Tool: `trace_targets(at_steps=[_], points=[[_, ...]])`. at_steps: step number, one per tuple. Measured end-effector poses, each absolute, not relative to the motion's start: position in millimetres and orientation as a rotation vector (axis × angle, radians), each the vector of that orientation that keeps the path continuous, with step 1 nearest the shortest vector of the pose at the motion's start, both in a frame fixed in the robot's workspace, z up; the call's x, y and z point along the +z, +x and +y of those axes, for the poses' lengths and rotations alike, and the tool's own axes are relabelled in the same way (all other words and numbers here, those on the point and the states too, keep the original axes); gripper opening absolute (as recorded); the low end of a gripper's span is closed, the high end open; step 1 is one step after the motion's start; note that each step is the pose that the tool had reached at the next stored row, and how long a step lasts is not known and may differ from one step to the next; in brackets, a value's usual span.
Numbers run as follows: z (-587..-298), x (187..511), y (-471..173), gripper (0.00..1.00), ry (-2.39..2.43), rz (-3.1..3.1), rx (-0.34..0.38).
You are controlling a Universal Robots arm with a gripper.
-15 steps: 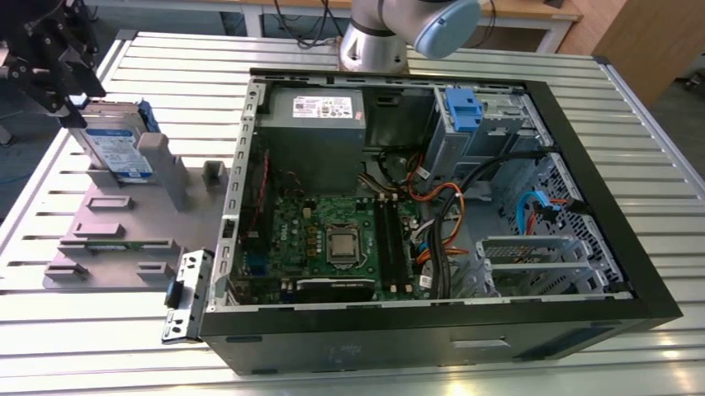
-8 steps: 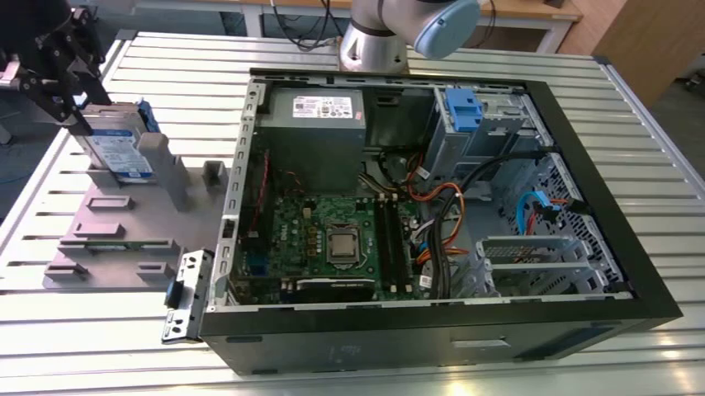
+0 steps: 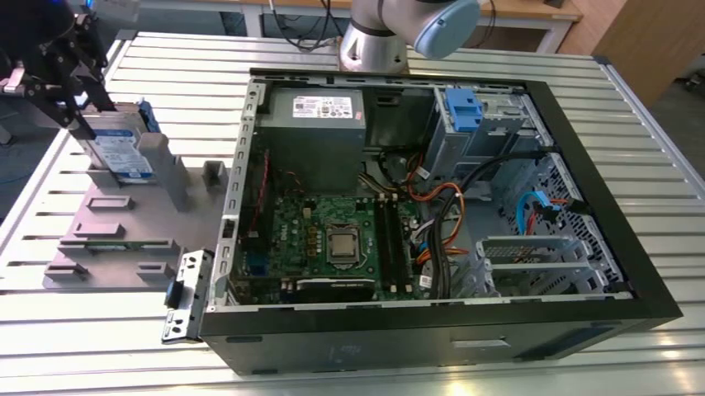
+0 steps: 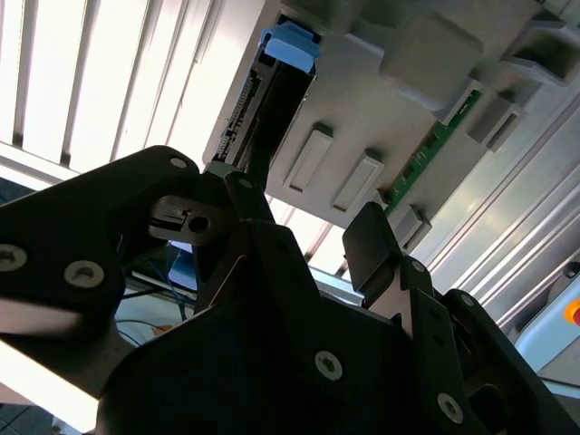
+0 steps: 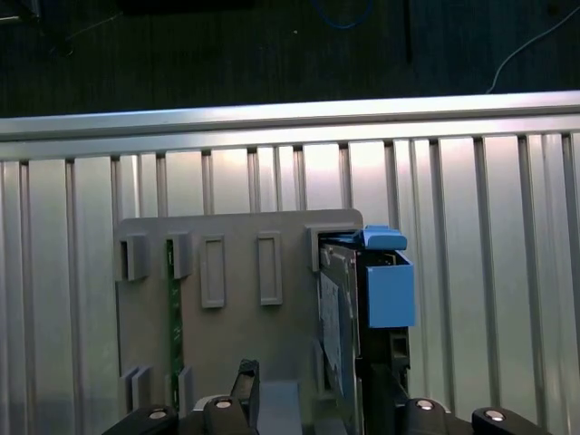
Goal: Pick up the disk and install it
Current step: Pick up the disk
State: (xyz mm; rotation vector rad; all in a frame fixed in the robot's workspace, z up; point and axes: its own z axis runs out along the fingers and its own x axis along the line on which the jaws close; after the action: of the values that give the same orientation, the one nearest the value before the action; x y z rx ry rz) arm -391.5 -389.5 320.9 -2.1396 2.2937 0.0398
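Gripper (image 3: 94,115) is over the far corner of the grey fixture (image 3: 121,223), at the exterior view's left, well apart from the open case (image 3: 441,206). Both sit on the slatted table (image 3: 111,346).

Disk (image 3: 121,153) stands on edge in a slot at that end of the fixture, label side towards the other slots.

In the first wrist view I see the gripper (image 5: 313,381) straddling the disk (image 5: 337,308). One finger pad (image 5: 245,376) is clear of the disk's face. The other finger sits just beside the blue carrier (image 5: 390,285); I can't tell if it touches.

The second wrist view agrees: the disk (image 4: 267,109) runs edge-on towards the gripper (image 4: 290,217), with one pad (image 4: 372,240) well off it. Jaws are spread, not clamping anything. A green board (image 5: 169,308) stands in another slot of the fixture, apart from the disk.
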Motion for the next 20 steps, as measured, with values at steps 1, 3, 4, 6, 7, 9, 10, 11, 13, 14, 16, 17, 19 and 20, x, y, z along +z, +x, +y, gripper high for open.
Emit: trace_targets(at_steps=[1, 3, 4, 6, 7, 9, 10, 11, 13, 14, 16, 17, 19, 20], points=[[-389.4, 320.8, -391.8, 0.59, -2.14, 2.294, 0.04], [-388.7, 320.6, -392.0, 0.59, -2.14, 2.294, 0.04], [-388.7, 320.6, -392.1, 0.59, -2.14, 2.294, 0.04], [-388.7, 320.6, -392.1, 0.59, -2.141, 2.293, 0.04], [-388.7, 320.6, -392.1, 0.59, -2.141, 2.292, 0.04], [-387.8, 320.5, -392.6, 0.59, -2.142, 2.29, 0.039], [-387.0, 320.6, -392.7, 0.59, -2.143, 2.29, 0.039], [-386.0, 320.6, -392.7, 0.59, -2.144, 2.289, 0.039], [-384.6, 320.5, -392.9, 0.59, -2.145, 2.288, 0.039], [-384.3, 320.5, -393.0, 0.59, -2.146, 2.287, 0.039], [-383.4, 320.5, -392.9, 0.59, -2.147, 2.285, 0.038], [-382.8, 320.6, -393.0, 0.59, -2.148, 2.284, 0.038], [-381.1, 320.6, -393.1, 0.59, -2.15, 2.282, 0.038], [-379.8, 320.6, -393.1, 0.59, -2.151, 2.282, 0.038]])
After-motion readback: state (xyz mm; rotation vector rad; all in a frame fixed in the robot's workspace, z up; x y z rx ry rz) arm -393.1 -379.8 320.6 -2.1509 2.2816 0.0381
